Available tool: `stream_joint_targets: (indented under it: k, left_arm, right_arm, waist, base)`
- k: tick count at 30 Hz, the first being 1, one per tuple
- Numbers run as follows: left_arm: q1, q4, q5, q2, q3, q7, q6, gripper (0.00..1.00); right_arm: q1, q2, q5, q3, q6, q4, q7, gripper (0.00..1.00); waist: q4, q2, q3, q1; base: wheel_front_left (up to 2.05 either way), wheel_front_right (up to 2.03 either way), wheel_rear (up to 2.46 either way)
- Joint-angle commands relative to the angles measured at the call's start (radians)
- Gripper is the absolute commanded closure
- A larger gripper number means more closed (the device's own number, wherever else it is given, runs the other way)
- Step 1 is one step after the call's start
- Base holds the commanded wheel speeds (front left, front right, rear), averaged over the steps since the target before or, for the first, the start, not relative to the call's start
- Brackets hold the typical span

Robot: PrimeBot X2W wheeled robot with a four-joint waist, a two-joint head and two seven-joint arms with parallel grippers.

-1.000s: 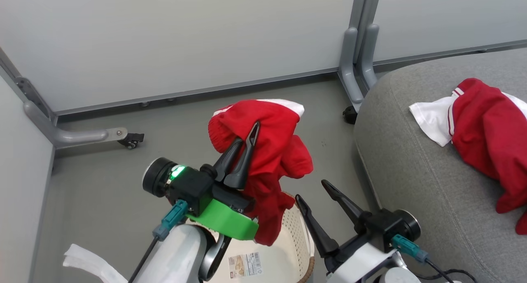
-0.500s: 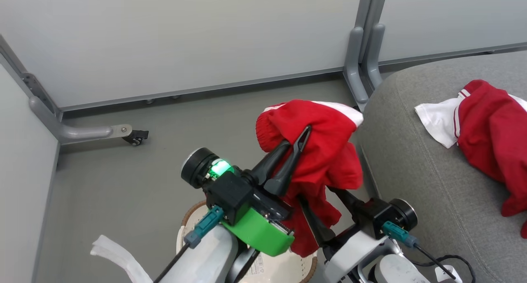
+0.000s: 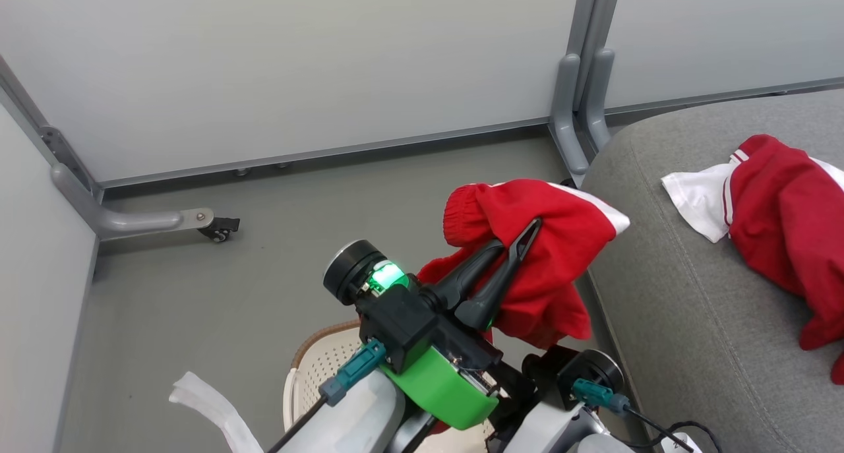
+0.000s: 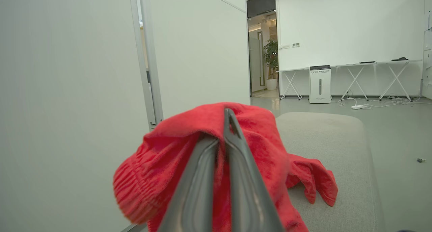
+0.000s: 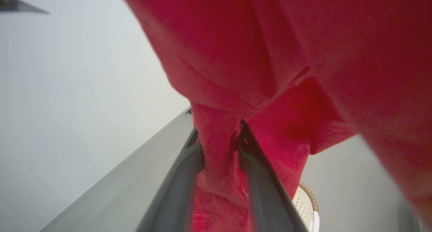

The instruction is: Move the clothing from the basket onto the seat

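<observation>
My left gripper (image 3: 527, 232) is shut on a red piece of clothing (image 3: 547, 262) with a white stripe and holds it in the air at the seat's left edge. The wrist view shows that gripper (image 4: 228, 112) with the fabric pinched between the fingers. My right gripper (image 5: 219, 137) is under the hanging part of the clothing (image 5: 270, 56), with a fold bunched between its fingers. A second red and white garment (image 3: 784, 222) lies on the grey seat (image 3: 692, 308). The cream basket (image 3: 310, 367) sits below my arms, mostly hidden, and its rim (image 5: 308, 198) shows from below.
Grey partition panels stand behind, with a post (image 3: 580, 130) at the seat's corner and a caster foot (image 3: 217, 227) on the floor at the left. A white strip sticks out beside my left arm. Open grey floor stretches left of the seat.
My left gripper has carried the red clothing to the right, up to the seat's edge. My right gripper has gone under the hanging fabric and its fingers have closed in on it.
</observation>
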Motion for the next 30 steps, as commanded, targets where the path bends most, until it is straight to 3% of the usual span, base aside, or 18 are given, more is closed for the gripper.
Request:
stream_joint_targets:
  k: [1,13,14,15,20,30]
  left_arm:
    - [-0.01,0.004,-0.006,0.0,0.002,0.0,-0.003,1.0]
    - [0.026,0.026,-0.01,0.0,0.045,0.0,0.007,1.0]
    - [0.028,0.023,-0.008,0.0,0.049,0.0,0.008,0.65]
    - [0.033,0.024,-0.004,0.0,0.057,0.0,0.017,0.0]
    - [0.041,0.026,0.021,0.0,0.086,0.0,0.037,0.0]
    - [0.044,0.053,0.054,0.0,0.099,0.0,0.035,0.0]
  right_arm:
    - [-0.01,-0.011,0.007,0.005,-0.001,-0.004,-0.002,1.0]
    - [0.031,-0.033,0.003,0.005,-0.001,-0.025,-0.002,1.0]
    - [0.033,-0.034,0.003,0.004,-0.001,-0.026,-0.002,1.0]
    - [0.034,-0.034,0.003,0.003,-0.001,-0.025,-0.002,1.0]
    - [0.032,-0.034,-0.003,-0.003,-0.001,-0.026,-0.002,1.0]
    - [0.028,-0.03,-0.018,-0.017,-0.001,-0.032,-0.002,1.0]
  waist:
    - [0.0,0.0,-0.001,0.0]
    - [-0.009,0.0,-0.002,0.0]
    - [-0.01,0.0,-0.001,0.0]
    - [-0.011,0.0,0.0,0.0]
    - [-0.018,0.0,0.005,0.0]
    - [-0.02,0.0,0.008,0.0]
  base:
    - [0.0,0.0,0.0]
    - [0.0,0.0,0.0]
    - [0.0,0.0,0.0]
    - [0.0,0.0,0.0]
    - [0.0,0.0,0.0]
    - [0.0,0.0,0.0]
